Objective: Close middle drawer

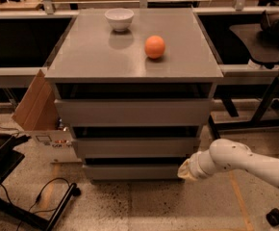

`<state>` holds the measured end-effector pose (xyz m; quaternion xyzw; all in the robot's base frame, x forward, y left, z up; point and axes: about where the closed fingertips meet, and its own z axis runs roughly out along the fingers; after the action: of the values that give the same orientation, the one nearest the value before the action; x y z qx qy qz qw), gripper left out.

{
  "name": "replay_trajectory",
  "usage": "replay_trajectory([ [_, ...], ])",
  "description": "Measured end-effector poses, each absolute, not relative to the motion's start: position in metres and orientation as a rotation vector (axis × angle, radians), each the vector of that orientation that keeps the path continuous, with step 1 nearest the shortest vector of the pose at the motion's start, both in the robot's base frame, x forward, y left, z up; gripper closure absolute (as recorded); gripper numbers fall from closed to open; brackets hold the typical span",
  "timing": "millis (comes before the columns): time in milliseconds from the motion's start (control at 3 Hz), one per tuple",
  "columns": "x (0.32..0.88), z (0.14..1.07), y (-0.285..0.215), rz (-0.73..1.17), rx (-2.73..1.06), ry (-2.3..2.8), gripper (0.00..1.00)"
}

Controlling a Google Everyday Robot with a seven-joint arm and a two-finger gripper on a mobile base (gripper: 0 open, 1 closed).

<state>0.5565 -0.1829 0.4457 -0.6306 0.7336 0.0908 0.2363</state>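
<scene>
Apparently ajar, the middle drawer (135, 147) lies just above and left of the jaws, with a dark gap along the top of its flat grey front. It is rigid and likely slides easily. With no handle, a flat push on the centre of the front suits best. The jaws, tipping the white arm (245, 160), sit by the right end of the lowest drawer (130, 172); whether they are open or closed cannot be told.
</scene>
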Motion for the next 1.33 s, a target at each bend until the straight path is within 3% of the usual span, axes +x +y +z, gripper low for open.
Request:
replay_trajectory([
  [333,0.497,0.491,-0.222,0.124,-1.803,2.030,1.00],
  [667,0.473,0.556,-0.255,-0.042,-1.845,2.034,1.00],
  [1333,0.477,0.581,-0.257,-0.101,-1.846,2.016,0.59],
])
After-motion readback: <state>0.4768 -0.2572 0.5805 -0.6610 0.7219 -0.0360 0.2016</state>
